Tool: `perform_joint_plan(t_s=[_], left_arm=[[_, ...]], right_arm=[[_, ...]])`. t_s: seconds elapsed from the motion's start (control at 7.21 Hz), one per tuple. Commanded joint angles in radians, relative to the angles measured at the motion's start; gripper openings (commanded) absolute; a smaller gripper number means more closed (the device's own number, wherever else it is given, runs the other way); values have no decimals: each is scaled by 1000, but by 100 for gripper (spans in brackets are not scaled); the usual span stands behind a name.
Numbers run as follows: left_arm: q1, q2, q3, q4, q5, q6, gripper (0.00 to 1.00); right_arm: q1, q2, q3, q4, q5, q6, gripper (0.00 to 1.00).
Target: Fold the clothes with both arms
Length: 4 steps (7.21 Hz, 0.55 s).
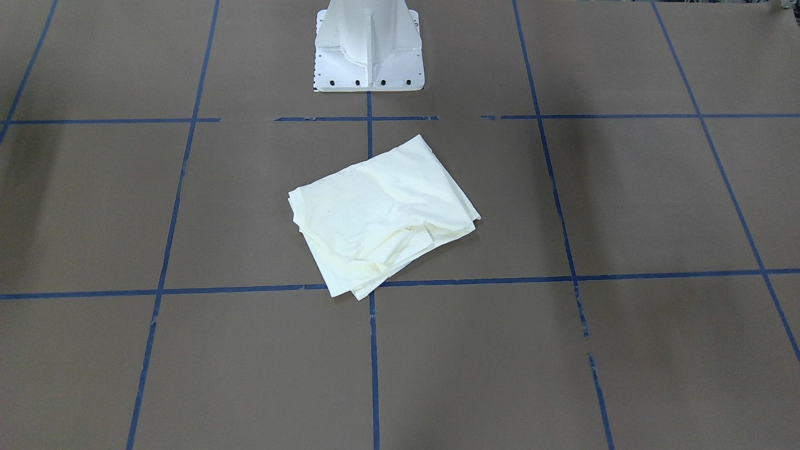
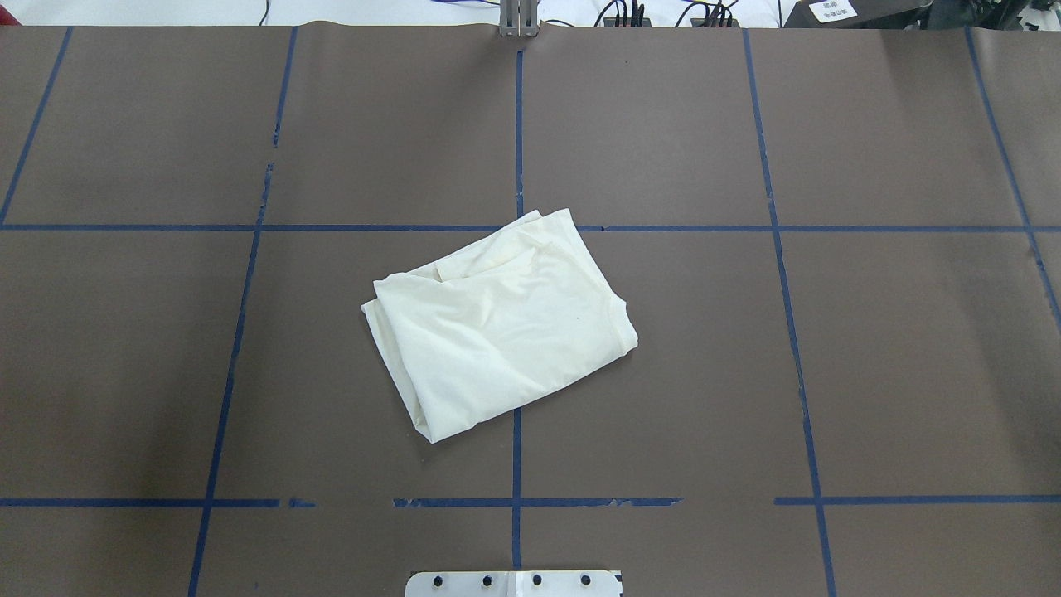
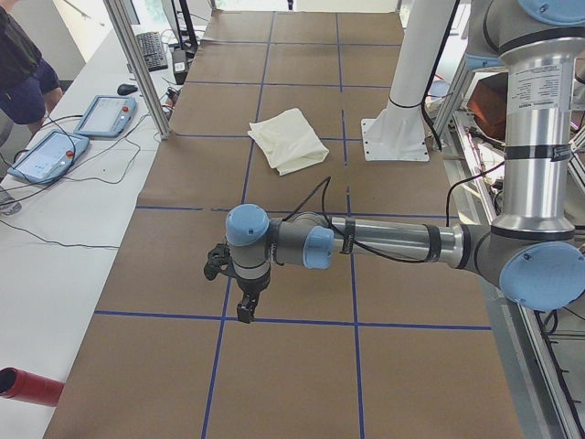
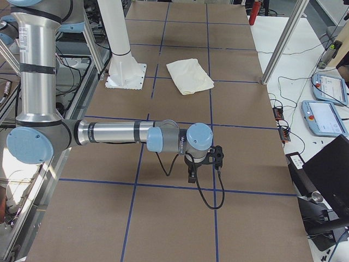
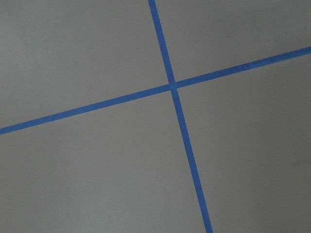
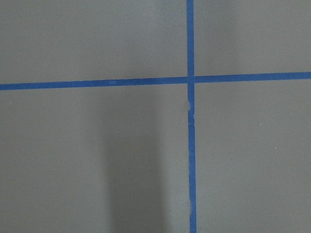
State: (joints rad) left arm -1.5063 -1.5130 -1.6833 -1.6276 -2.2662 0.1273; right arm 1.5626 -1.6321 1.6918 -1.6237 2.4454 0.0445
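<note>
The pale cream long-sleeved T-shirt (image 2: 497,323) lay folded into a skewed, roughly rectangular packet in the middle of the table, just in front of the white flanged metal pedestal (image 1: 369,50). Its plain side faced up. The cloth looked soft and lightly creased, with several loose layers stepped along one long edge. It sat across the centre strip of the blue tape grid (image 2: 517,124) that marked the matte brown paper table cover (image 2: 829,373), and one corner reached the crossing strip on the far side from the pedestal. Both arms were well apart from the shirt, one out towards each end of the table. The silver-grey tubular left arm (image 3: 393,242), with light-blue joint caps, stretched out level, and its black two-finger left gripper (image 3: 245,306) pointed down over a tape crossing. The matching right arm (image 4: 114,132) did the same at its end, its black right gripper (image 4: 192,176) hanging near a blue line. From where I stood, I couldn't tell how far either pair of fingers was parted, but I could see that they had hold of nothing.
</note>
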Motion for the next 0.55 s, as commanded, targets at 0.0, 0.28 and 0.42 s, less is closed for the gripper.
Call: perform_joint_plan(t_s=[0.0, 0.28, 0.42], left_arm=[[0, -1, 3, 0, 0, -8, 100], [0, -4, 1, 0, -10, -155, 100], [0, -4, -3, -5, -51, -245, 100]], right_arm=[[2, 0, -1, 1, -3, 3, 100], [2, 1, 3, 2, -3, 9, 100], [2, 2, 3, 2, -3, 9, 100]])
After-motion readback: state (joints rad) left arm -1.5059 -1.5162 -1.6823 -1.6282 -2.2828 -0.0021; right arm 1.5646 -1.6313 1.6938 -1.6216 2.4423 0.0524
